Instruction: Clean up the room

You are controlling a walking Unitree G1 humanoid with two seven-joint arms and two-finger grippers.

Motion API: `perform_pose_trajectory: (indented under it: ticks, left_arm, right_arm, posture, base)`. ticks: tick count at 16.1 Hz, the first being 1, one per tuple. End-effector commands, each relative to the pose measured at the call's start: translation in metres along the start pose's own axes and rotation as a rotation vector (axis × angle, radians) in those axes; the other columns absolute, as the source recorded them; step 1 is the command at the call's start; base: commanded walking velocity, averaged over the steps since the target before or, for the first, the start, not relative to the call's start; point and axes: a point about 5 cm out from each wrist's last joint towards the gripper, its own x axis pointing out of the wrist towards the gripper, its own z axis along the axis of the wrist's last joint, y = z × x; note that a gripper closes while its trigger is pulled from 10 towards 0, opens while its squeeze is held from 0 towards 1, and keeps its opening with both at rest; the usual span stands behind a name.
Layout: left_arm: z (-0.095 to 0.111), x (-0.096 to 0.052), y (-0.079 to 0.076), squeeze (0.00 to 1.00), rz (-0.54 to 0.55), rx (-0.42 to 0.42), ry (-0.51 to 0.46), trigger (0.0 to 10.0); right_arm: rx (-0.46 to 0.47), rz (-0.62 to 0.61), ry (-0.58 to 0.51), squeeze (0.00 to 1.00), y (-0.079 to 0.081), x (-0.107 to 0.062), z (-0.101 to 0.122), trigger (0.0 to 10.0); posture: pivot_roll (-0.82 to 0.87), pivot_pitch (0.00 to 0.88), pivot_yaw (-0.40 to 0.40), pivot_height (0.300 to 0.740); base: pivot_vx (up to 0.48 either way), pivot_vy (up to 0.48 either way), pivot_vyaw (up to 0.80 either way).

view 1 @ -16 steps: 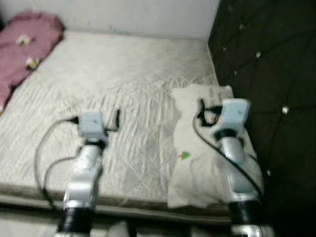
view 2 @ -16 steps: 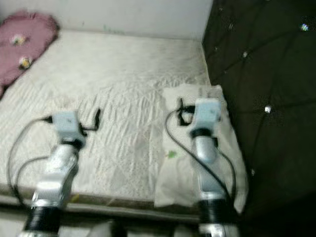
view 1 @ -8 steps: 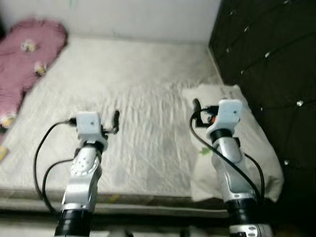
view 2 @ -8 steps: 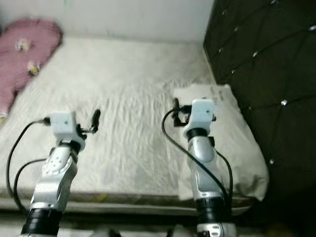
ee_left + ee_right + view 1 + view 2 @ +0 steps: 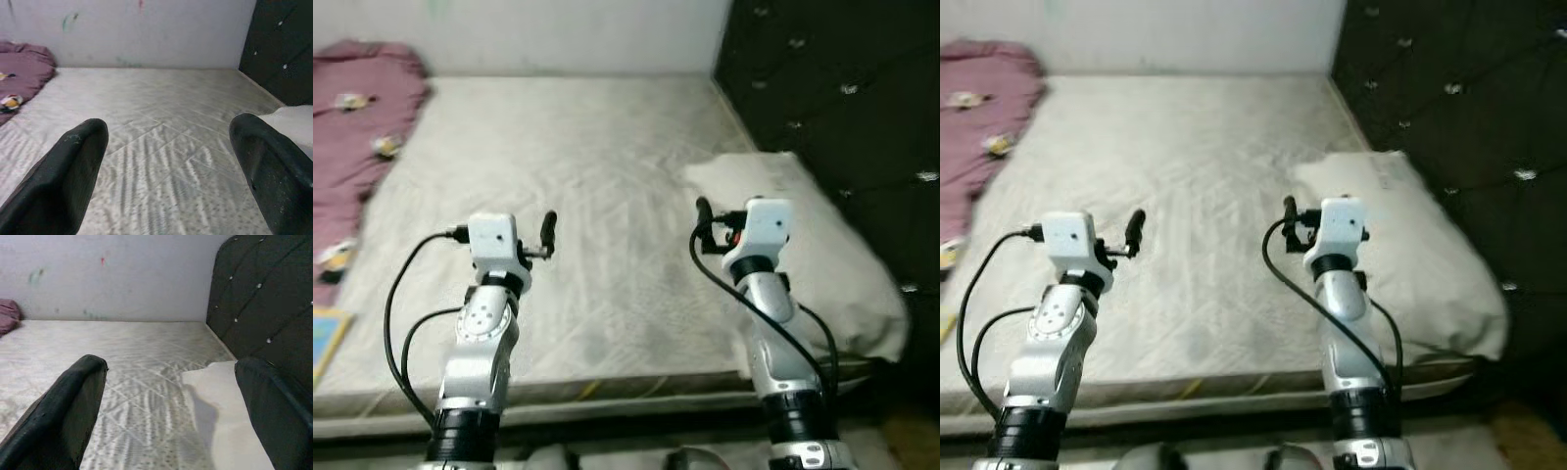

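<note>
Both end effectors hang spread and empty over the bed (image 5: 607, 176); our right end effector (image 5: 705, 217) is nearer the pillow (image 5: 822, 255), lying lengthwise just right of it, left end effector (image 5: 548, 228) well apart.

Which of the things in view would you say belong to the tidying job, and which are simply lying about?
Job:
- pillow, by the headboard
- pink blanket, bunched at the bed's far left
- left gripper and right gripper, both open above the mattress

Lying about:
- mattress
- headboard
- wall
- book at the left edge
</note>
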Motion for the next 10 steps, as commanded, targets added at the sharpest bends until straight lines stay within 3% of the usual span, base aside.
perform_pose_trajectory:
  ticks: [1, 10]
  left_arm:
    - [0.0003, 0.0002, -0.0067, 0.0, -0.02, -0.017, 0.005, 10.0]
    - [0.0014, 0.0005, -0.0088, 0.0, -0.026, -0.028, 0.003, 10.0]
  right_arm:
    - [-0.012, -0.022, -0.001, 0.0, -0.0098, -0.0005, -0.0003, 10.0]
    - [-0.014, 0.004, -0.009, 0.0, -0.0048, 0.0007, 0.0, 10.0]
  posture:
    - [-0.02, 0.0, -0.001, 0.74]
    - [-0.02, 0.0, -0.003, 0.74]
  base:
    - [0.0, 0.461, 0.0]
    - [0.0, 0.457, 0.0]
